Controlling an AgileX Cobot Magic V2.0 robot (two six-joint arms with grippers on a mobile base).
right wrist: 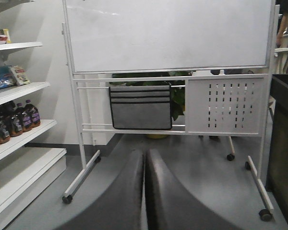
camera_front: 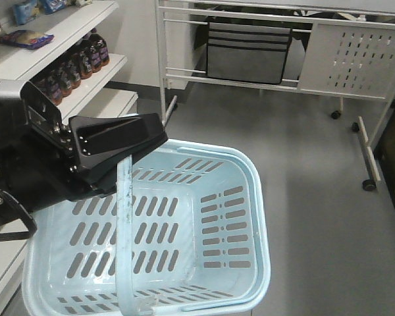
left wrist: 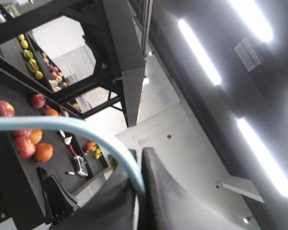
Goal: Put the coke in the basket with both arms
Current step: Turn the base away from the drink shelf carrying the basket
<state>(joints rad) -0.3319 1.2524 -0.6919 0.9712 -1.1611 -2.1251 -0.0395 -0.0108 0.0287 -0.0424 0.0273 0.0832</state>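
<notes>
The light blue basket (camera_front: pixel 253 172) hangs empty in the front view, its slotted floor bare. Its flat swing handle (camera_front: pixel 124 224) rises to my left gripper (camera_front: pixel 128 157), which is shut on it. In the left wrist view the pale blue handle (left wrist: pixel 86 127) curves down between the black fingers of the left gripper (left wrist: pixel 138 153). My right gripper (right wrist: pixel 144 152) points at a whiteboard stand, jaws pressed together with nothing between them. No coke shows in any view; the shelf bottles (camera_front: pixel 79 62) are dark with pale labels.
White shelves (camera_front: pixel 85 29) with snack packets and the dark bottles (right wrist: pixel 19 120) stand at the left. A wheeled whiteboard stand (right wrist: pixel 168 72) with a grey pocket organiser (camera_front: pixel 247 56) is ahead. Grey floor (camera_front: pixel 316 197) lies to the basket's right.
</notes>
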